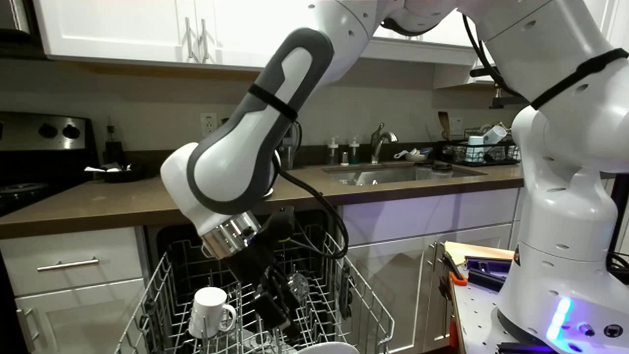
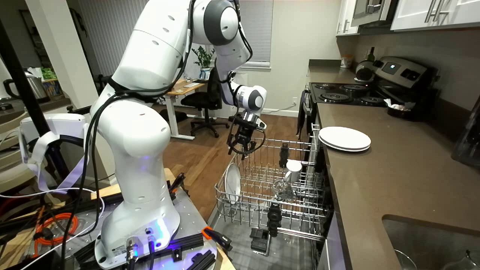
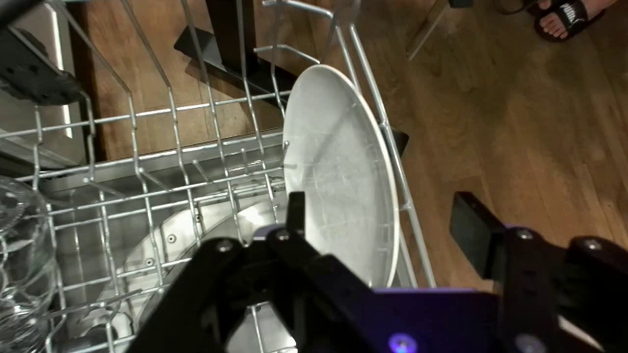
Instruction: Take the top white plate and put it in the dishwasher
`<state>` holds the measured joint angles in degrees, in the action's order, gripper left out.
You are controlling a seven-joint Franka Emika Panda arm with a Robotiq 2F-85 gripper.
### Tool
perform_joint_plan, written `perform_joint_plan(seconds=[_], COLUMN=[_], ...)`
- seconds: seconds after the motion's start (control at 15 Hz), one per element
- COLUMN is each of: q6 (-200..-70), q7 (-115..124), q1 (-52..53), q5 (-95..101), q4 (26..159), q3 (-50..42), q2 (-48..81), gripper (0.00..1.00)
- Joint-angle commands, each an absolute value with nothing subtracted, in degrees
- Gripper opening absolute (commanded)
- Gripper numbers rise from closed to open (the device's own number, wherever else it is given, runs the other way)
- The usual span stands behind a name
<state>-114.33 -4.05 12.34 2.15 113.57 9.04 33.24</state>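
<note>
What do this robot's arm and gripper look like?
The arm is glossy white with rounded segments, grey trim and black straps. Black cables run along it, and a bluish light glows on its base. Beyond a silver collar, the gripper is black, with angular jaws and visible screws.

The hand (image 3: 383,220) gapes wide. A white plate (image 3: 341,171) stands tilted along the right side of the dishwasher rack (image 3: 133,116), clear glassware (image 3: 22,264) at left, a sandalled foot (image 3: 557,24) far right.

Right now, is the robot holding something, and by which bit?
Nothing is held: the gripper is open, and the white plate stands in the dishwasher rack below.
</note>
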Motion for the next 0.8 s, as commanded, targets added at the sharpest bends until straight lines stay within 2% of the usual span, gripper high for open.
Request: perform_joint_plan(seconds=[0.0, 0.6, 0.73], q6=[-114.2, -131.7, -129.3], q7=[-1.1, 9.8, 7.2], q1=[13.3, 13.2, 12.2], q5=[6.2, 22.5, 20.3], q4=[117.3, 121.9, 119.2], q3=[8.0, 3.5, 4.4], q2=[25.8, 15.4, 17.7], gripper=[1.0, 1.0, 1.0])
